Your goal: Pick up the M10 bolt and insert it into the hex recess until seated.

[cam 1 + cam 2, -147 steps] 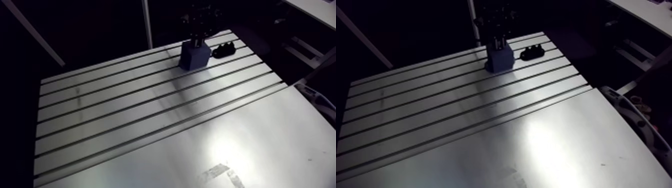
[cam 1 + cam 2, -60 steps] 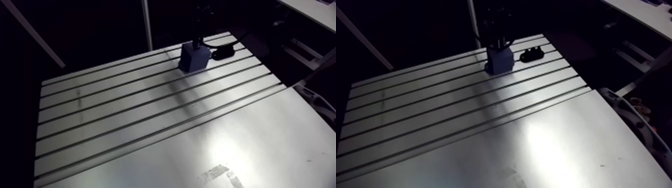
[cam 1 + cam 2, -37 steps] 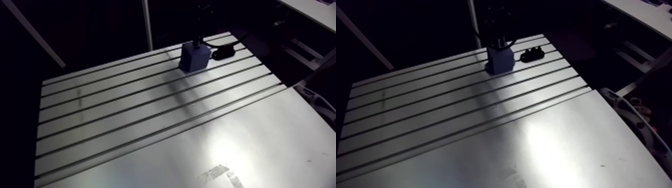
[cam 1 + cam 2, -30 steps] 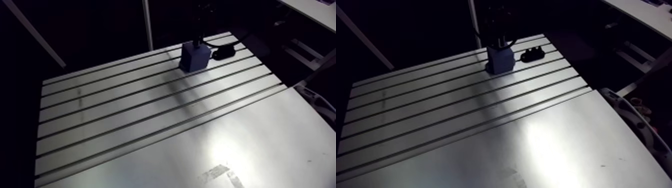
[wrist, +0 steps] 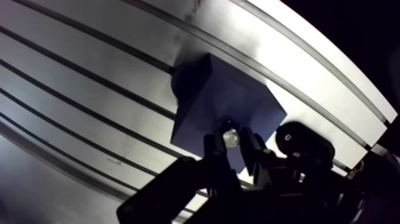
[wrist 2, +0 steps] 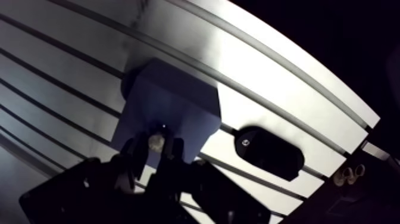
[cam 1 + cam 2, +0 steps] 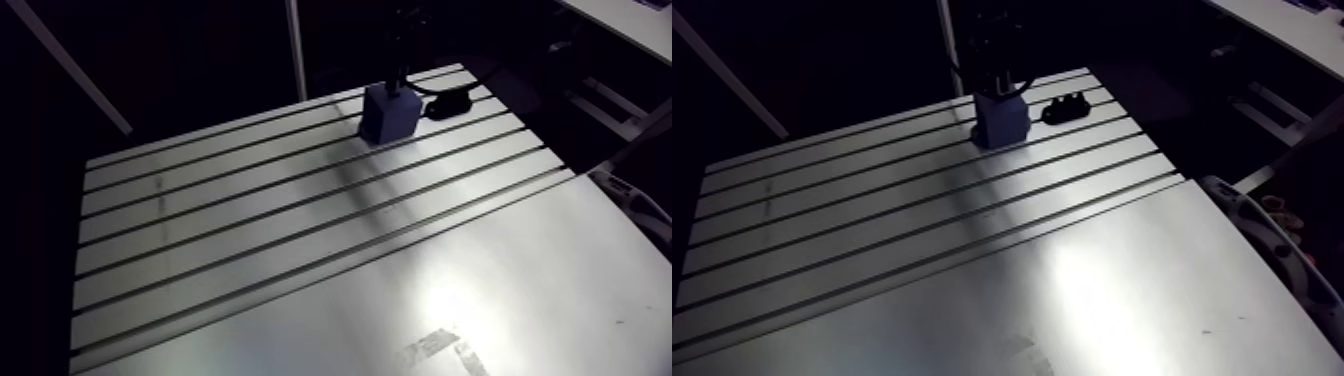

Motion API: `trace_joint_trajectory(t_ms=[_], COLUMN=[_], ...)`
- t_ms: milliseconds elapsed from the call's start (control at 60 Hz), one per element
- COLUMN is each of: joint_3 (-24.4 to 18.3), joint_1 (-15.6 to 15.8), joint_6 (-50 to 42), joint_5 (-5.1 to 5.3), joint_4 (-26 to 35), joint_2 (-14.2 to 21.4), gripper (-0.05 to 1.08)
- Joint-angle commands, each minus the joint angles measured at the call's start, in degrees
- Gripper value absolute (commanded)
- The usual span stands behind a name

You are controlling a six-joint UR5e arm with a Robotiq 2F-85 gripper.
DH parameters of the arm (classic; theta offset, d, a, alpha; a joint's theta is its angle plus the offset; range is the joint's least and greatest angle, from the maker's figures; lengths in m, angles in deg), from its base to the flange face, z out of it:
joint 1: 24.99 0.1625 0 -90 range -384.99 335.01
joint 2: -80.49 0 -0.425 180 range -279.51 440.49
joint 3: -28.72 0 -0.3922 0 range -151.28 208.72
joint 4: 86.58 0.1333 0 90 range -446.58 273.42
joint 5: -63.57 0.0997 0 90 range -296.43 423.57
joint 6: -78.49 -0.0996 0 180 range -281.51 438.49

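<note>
The gripper is pinching the bolt: its two dark fingers stand close together with the pale metal piece pressed between their tips. In the wrist view the bolt is over the top face of the blue block, near the edge of that face closest to the gripper. How far it sits in the block cannot be told, since the fingertips hide its lower part. The block stands on the table, across the ribs between two of its dark slots. It has a rounded blue foot at its far corner. Just beside the block, apart from it, a black piece with rounded ends lies flat on the table, with a small pale mark near the end toward the block. In the arm view the block and the black piece are at the table's far edge. The gripper comes down onto the block from above, too dark there to read. The slots run the table's length, and the near part is a smooth sheet with a bright glare patch.
</note>
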Motion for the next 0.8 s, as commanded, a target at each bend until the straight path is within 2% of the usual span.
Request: trace_joint_trajectory(t_ms=[17,33,50,67,83,467,600,800], joint_3=[0.00,0.00,0.00,0.08,0.09,0.00,-0.01,0.78], joint_1=[0.00,0.00,0.00,0.00,0.00,-0.09,-0.09,-0.09], joint_6=[-0.02,-0.02,-0.02,-0.09,-0.10,-0.35,-0.53,-1.47], joint_5=[-0.08,-0.08,-0.08,-0.08,-0.15,0.01,0.52,0.77], joint_4=[0.00,0.00,0.00,0.00,0.00,0.00,0.18,0.18], joint_2=[0.01,0.01,0.01,0.01,0.01,0.43,1.32,2.03], gripper=[0.39,0.28,0.28,0.17,0.02,0.00,0.00,0.01])
